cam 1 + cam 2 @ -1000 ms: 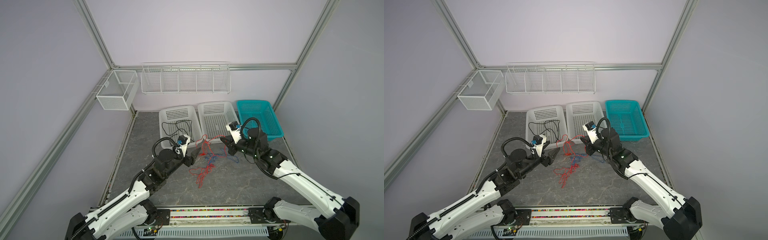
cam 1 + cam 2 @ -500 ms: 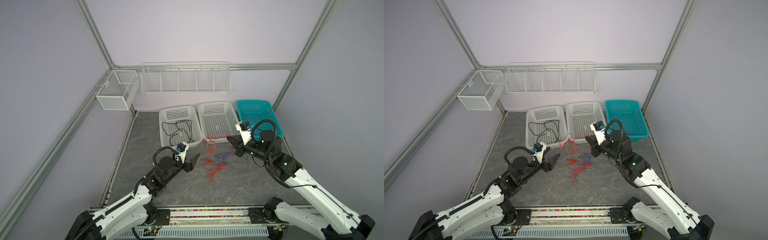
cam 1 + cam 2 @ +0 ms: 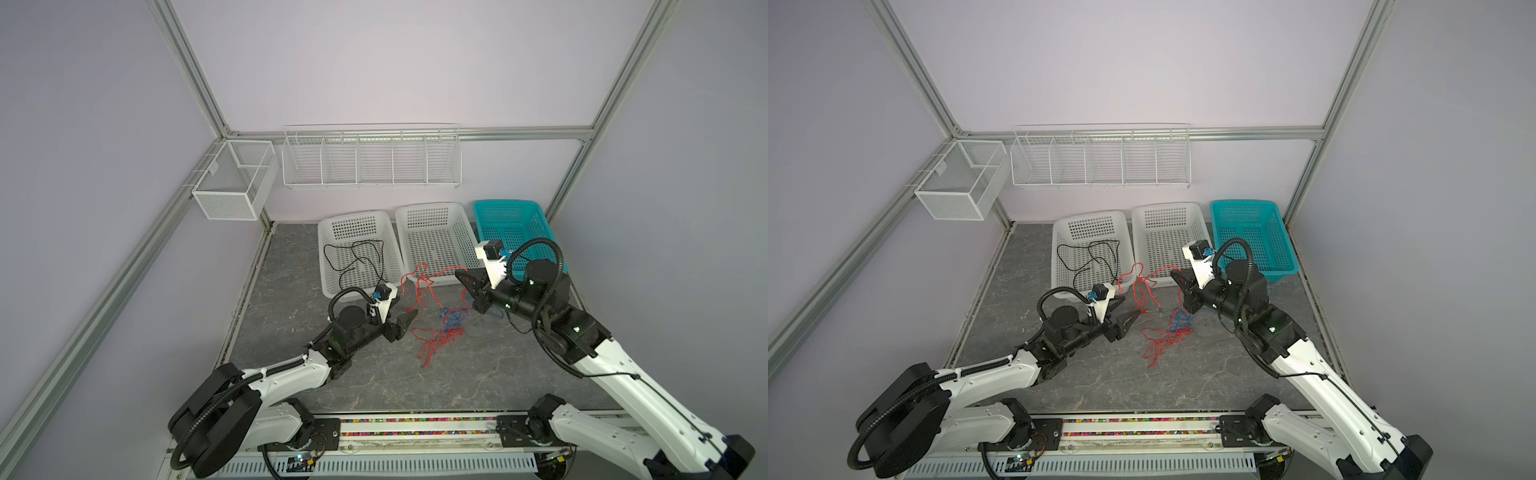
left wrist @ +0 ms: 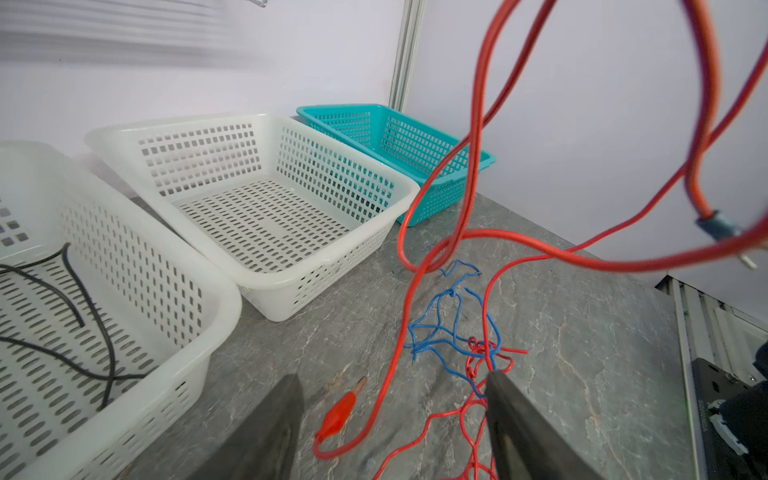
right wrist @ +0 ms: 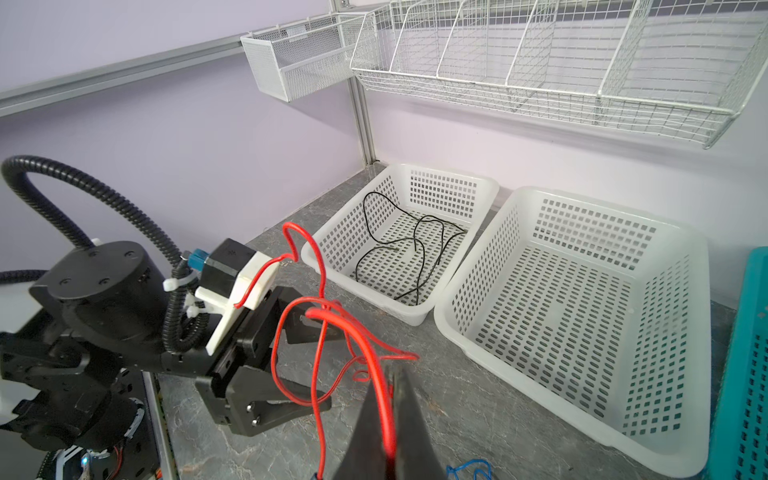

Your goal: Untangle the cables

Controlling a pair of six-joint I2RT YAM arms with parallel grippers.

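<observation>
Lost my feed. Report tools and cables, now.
Right tool shut on red cable, lifted. Left tool open, empty. Red tangled with blue cable on table. Red loop hanging clear of left camera mount.

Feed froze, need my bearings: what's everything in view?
table: one, grey, beneath everything
left basket: one, white, back left
middle basket: one, white, back centre
teal basket: one, teal, back right
wire rack: one, white, back wall
mesh box: one, white, left wall
black cable: one, black, in left basket
red cable: count unclear, red, strung up and heaped centre
blue cable: one tangle, blue, in that heap
left pincer: one, black, open, beside heap
right pincer: one, black, raised, shut on red cable
</observation>
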